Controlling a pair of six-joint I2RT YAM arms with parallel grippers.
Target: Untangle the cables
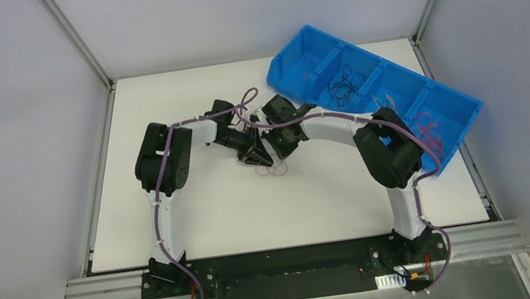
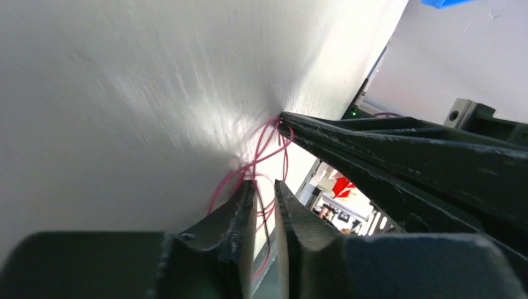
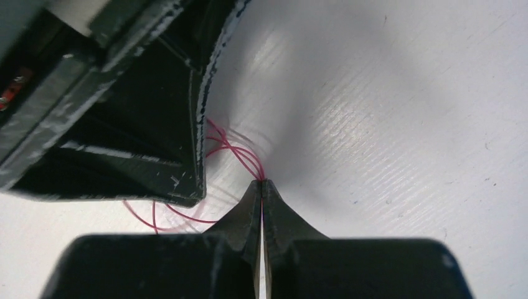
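A small bunch of thin pink-red cables (image 1: 273, 169) lies on the white table between both grippers. My right gripper (image 3: 262, 182) is shut on several pink strands (image 3: 240, 149) at its very tips, against the table. It also shows in the left wrist view (image 2: 285, 119), pinching the same loops (image 2: 271, 140). My left gripper (image 2: 264, 184) is narrowly open, and pink strands and one dark strand run loosely through the gap. In the top view the left gripper (image 1: 257, 157) and the right gripper (image 1: 277, 154) nearly touch. More loops (image 3: 168, 215) lie under the left gripper's finger (image 3: 155, 124).
A blue divided bin (image 1: 293, 44) sits tilted at the back right. It holds dark cables (image 1: 344, 87) in one compartment and reddish cables (image 1: 429, 130) in another. Metal frame posts stand at the table's back corners.
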